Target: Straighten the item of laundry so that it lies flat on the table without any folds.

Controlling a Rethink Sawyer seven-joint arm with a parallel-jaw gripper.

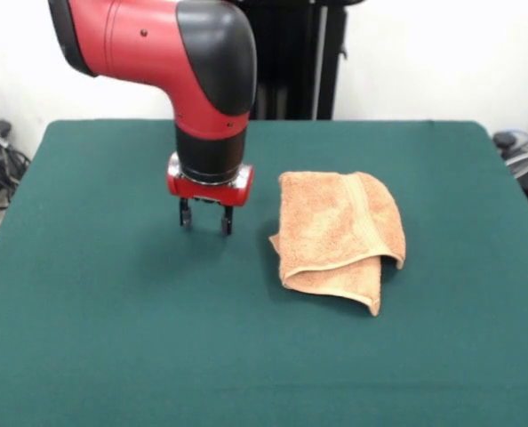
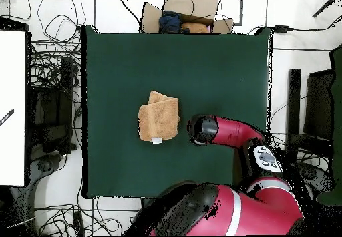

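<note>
One red-and-black arm bends at a black elbow and points straight down, wrist vertical, w/ the gripper (image 1: 205, 220) hanging just above the table (image 1: 113, 338) — two short black fingers (image 1: 185, 216) spread apart, holding nothing. It's beside the towel (image 1: 340, 238), not touching it. Towel sits near the table's middle, well clear of every edge: peach-orange terry, fuzzy nap, folded over itself into a thick, roughly square wad w/ one flap lapping across a lower layer. White tag (image 2: 157, 140) at one edge in overhead view. Tabletop — dark green, felt-like, flat.
</note>
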